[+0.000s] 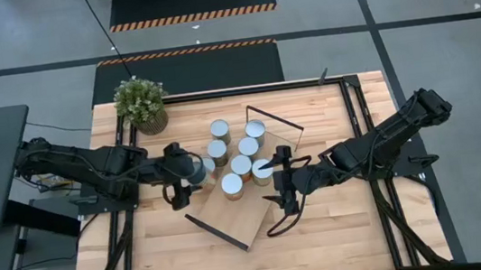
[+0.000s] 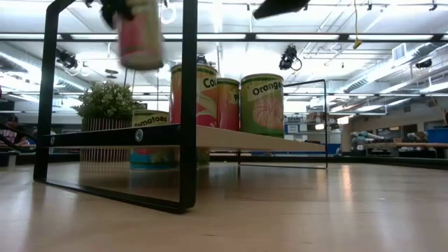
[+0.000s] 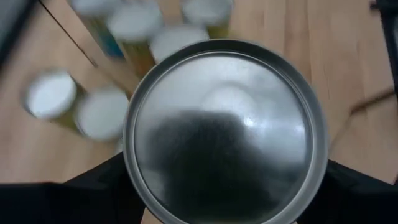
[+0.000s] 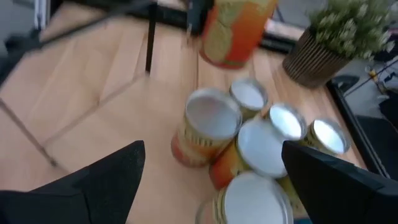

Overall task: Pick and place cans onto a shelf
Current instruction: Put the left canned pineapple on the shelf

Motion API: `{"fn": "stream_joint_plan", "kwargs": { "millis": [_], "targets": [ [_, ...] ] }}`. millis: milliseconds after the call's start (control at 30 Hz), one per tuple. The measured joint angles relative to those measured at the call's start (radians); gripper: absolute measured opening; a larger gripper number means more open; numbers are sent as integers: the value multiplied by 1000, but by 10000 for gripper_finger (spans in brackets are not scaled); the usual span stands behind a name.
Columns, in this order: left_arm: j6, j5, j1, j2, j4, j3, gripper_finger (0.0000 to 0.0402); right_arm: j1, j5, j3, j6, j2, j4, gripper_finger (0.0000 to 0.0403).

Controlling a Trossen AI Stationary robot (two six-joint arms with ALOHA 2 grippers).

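Observation:
The shelf (image 1: 257, 201) is a light-wood board with black wire frames (image 2: 187, 105) and lies slantwise on the table's middle. Several cans (image 1: 240, 165) with silver tops stand on it, and three more (image 1: 217, 149) stand on the table at its left edge. My left gripper (image 1: 185, 170) is shut on a further can (image 2: 140, 31), held high left of the shelf. My right gripper (image 1: 275, 182) is open and empty over the shelf's right side, beside a can (image 1: 263, 171). In the right wrist view its gripper (image 4: 217, 186) stands apart above the cans (image 4: 208, 124). My left gripper pinches the can's round side between its two fingers (image 3: 102, 186), one on each side, just below the silver top (image 3: 224, 124). The fingers come from above, pointing down. The can hangs about upright, lifted clear of table and shelf, as the right wrist view also shows (image 4: 236, 28).
A potted green plant (image 1: 141, 103) stands at the table's far left corner. Bare plank tabletop (image 1: 323, 225) lies near and right of the shelf. The table's black side rails (image 1: 362, 121) run along both sides.

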Motion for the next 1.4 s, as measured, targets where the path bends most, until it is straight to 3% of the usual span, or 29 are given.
{"fn": "stream_joint_plan", "kwargs": {
  "millis": [200, 500, 733, 1167, 1400],
  "targets": [
    [98, -89, 2, 1, 180, 14, 304, -45, 47, 0, -67, 0, 148, 386],
    [127, -182, 7, 95, 371, 13, 305, -84, 105, 0, -157, 0, 268, 386],
    [120, -193, 34, 122, 478, 13, 305, -86, 107, 0, -183, 1, 281, 386],
    [73, -196, 49, 145, 630, 13, 305, -92, 230, 0, -278, 14, 356, 386],
    [125, -196, 47, 183, 729, 14, 305, -97, 283, 1, -381, 73, 421, 386]
  ]
}}
